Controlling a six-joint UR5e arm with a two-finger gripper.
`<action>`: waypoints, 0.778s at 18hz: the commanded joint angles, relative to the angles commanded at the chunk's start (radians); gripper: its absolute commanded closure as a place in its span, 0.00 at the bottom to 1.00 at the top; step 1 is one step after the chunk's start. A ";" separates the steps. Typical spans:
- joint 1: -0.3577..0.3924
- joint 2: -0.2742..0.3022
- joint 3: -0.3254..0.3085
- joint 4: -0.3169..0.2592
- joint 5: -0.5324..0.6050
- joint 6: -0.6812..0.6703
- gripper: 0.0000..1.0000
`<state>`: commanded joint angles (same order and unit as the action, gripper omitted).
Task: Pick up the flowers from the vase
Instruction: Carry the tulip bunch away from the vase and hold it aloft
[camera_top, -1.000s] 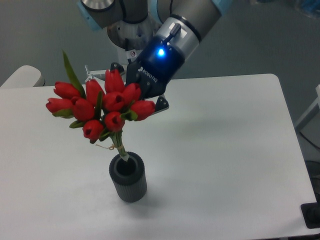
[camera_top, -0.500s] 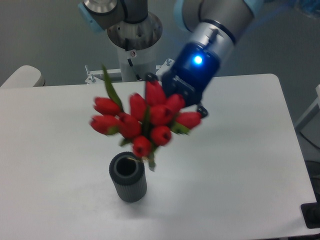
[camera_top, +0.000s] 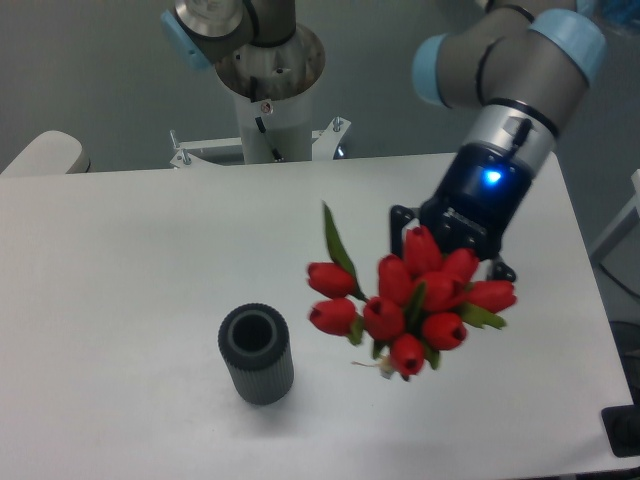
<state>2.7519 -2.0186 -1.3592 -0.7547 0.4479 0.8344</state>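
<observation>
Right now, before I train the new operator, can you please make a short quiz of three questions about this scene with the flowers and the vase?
1. True or false: the flowers stand with their stems inside the vase.
2. Multiple choice: in the camera view, on which side of the vase is the bunch? A) left B) right C) directly behind it
3. Fill in: the opening of the vase holds ____.

Key
1. False. The bunch is out of the vase, up at the gripper; its fingers are hidden behind the buds.
2. B.
3. Nothing; it looks empty, standing upright on the white table.
</observation>
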 joint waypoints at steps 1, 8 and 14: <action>0.008 -0.011 0.003 0.000 0.000 0.015 0.73; 0.023 -0.029 -0.012 0.000 0.000 0.130 0.73; 0.022 -0.042 -0.011 0.000 0.005 0.150 0.73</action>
<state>2.7735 -2.0601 -1.3698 -0.7547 0.4525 0.9848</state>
